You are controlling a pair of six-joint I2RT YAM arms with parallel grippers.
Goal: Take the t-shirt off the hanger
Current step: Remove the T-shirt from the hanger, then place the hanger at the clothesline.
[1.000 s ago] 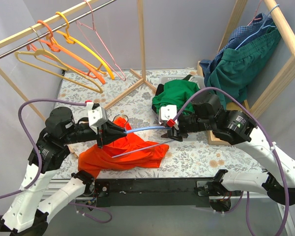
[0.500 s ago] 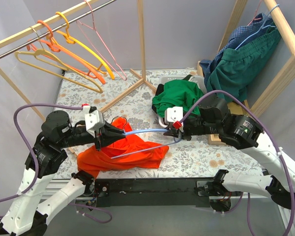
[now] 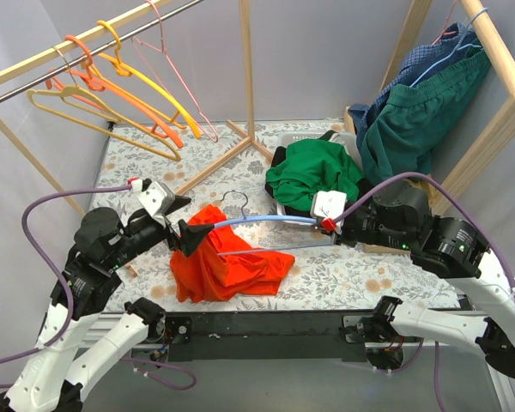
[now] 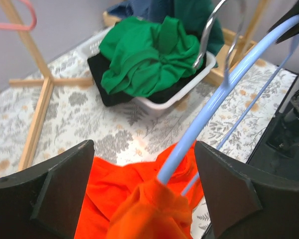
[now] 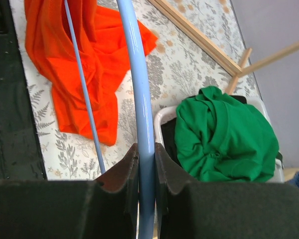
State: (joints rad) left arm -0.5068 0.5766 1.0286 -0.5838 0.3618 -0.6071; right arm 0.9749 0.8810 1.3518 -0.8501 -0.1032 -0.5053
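Observation:
The orange t-shirt (image 3: 230, 268) lies bunched on the table, its top still draped over the left end of the blue hanger (image 3: 266, 221). My right gripper (image 3: 327, 225) is shut on the hanger's right arm and holds it above the table. In the right wrist view the fingers (image 5: 167, 164) of the right gripper (image 5: 146, 152) squeeze the hanger (image 5: 139, 74) to the right of the t-shirt (image 5: 84, 64). My left gripper (image 3: 189, 236) is open at the hanger's left end. In its wrist view the left gripper (image 4: 142, 152) stands wide on either side of the t-shirt (image 4: 124, 199) and the hanger (image 4: 209, 104).
A white basket (image 3: 285, 138) holding a green garment (image 3: 313, 172) sits behind the hanger. A wooden rack with orange, yellow and pink hangers (image 3: 112, 69) stands at the back left, its foot (image 3: 232, 146) on the table. Green and blue clothes (image 3: 421, 103) hang at the right.
My left gripper has opened, let go and drawn back left. The right gripper has shut on the hanger and pulled it right and up, and the t-shirt has bunched at its left end.

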